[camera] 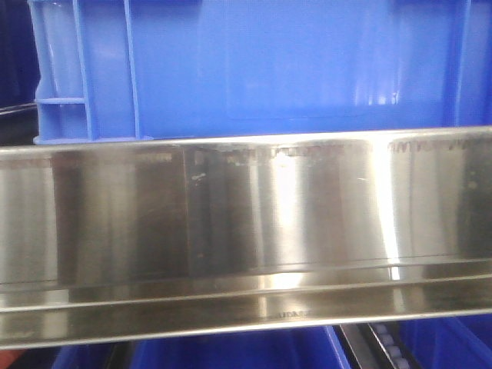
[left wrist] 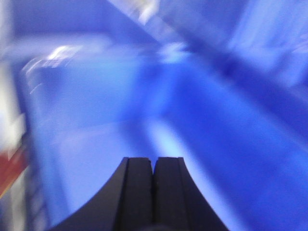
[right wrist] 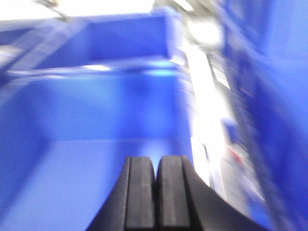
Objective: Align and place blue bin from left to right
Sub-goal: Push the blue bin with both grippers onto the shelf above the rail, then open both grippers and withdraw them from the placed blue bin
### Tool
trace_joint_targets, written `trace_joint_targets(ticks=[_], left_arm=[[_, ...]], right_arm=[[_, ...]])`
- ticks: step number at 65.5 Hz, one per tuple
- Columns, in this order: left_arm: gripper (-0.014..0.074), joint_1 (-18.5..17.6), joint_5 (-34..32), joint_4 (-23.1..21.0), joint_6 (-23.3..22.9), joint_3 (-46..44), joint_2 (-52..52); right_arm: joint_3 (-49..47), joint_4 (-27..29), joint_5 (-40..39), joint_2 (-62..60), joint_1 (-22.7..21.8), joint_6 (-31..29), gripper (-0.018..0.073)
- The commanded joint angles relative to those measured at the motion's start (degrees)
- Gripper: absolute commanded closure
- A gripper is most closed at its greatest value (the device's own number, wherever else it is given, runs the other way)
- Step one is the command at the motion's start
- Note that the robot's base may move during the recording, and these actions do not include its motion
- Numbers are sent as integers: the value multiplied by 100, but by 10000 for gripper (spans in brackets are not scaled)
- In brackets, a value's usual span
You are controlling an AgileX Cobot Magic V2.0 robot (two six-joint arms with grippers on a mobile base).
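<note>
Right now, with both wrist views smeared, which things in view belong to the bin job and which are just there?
Job:
- blue bin, sitting above the steel rail in the front view
- left gripper, jaws shut, empty
- right gripper, jaws shut, empty

Just there:
- steel rail
- roller track below it
- darker blue tub under the rail

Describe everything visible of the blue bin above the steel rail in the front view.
The blue bin fills the upper front view: bright blue plastic, glossy, with a smooth flat wall and a faint rectangular panel. Raised vertical ribs frame its left corner, with a small boxed recess below. It sits upright and level, its base hidden behind the stainless steel rail. No gripper touches it there.
</note>
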Motion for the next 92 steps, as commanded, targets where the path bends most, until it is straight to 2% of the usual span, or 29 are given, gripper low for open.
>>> trace_joint_targets(ticks=[1,8,13,21,27,38,92], left_arm=[[707,-17,-1003,-95,176,591,-455],[707,-17,-1807,-95,419,1334,-949],[707,-17,-2348,-37,429,1895,-1299],[707,-17,-3304,311,429,2677,-1845],[707,-17,-3686,335,429,3073,-2177],[707,-17,-3710,335,429,3181,-2499],[707,-17,-3693,335,429,3181,-2588]], right_arm=[[489,-199,-874,-514,-3,-76,638],[928,-385,-1232,-951,-3,-76,638],[1189,-545,-1407,-1223,-3,-86,638],[1545,-740,-1737,-1576,-3,-201,638],[1645,-740,-2004,-1778,-3,-226,638],[1645,-740,-2454,-1872,-3,-226,638],[1645,-740,-2454,-1872,-3,-226,638]])
